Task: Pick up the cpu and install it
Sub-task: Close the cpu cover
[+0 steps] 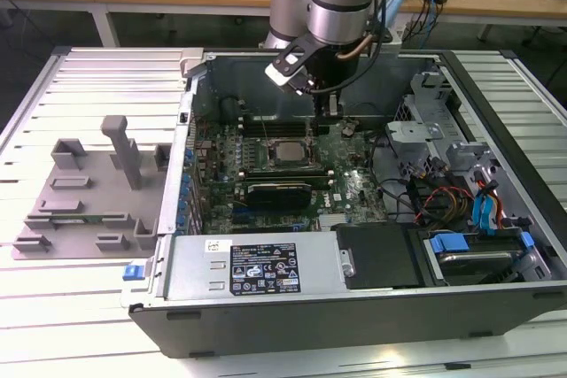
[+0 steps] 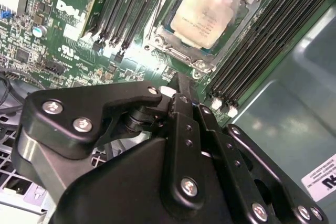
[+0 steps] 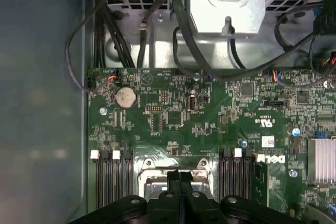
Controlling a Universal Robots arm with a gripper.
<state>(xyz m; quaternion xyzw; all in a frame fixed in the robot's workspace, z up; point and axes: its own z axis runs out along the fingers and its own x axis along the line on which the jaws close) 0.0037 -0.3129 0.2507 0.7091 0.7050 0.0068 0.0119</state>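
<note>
The tool (image 2: 177,90) is hanging over the motherboard (image 3: 210,114), its two fingers pressed together and gripping nothing. Just beyond the tips, toward the exterior view's left, the cpu (image 2: 202,17) is lying flat in its socket, silvery top up, between the memory slots (image 2: 273,40).

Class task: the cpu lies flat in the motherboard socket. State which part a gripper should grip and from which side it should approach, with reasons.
On the cpu, grip two opposite edges of the raised metal top, probably from straight above. It lies flat, face up, the socket frame hugging its rim and memory slots alongside, so a sideways approach looks blocked.
</note>
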